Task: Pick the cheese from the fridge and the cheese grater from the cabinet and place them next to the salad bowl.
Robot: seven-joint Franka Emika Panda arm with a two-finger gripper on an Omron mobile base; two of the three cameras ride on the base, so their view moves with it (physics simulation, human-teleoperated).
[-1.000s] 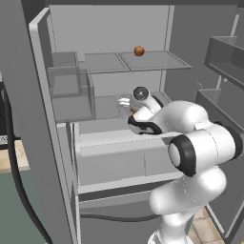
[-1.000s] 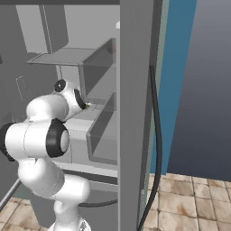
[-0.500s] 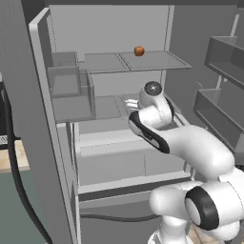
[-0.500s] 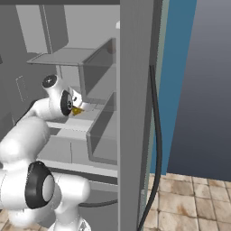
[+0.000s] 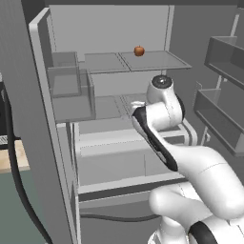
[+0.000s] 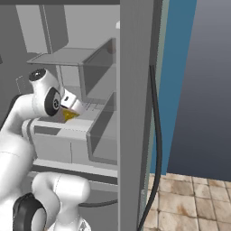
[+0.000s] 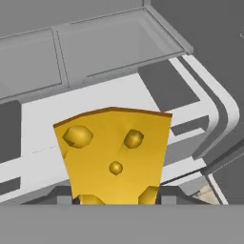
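Inside the fridge (image 5: pixel 62 114), pincer (image 7: pixel 116 200) clamped on the cheese (image 7: pixel 114 155), above a glass shelf, no readable writing

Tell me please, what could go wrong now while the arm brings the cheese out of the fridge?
1. The cheese sits between the fingers of the gripper, which seem to hold only its lower end, so it might slip or twist during a fast swing.
2. The gripper is close to the fridge shelves and drawers, so the wedge could knock an edge on the way out.
3. The door bins stand near the arm and could be bumped.
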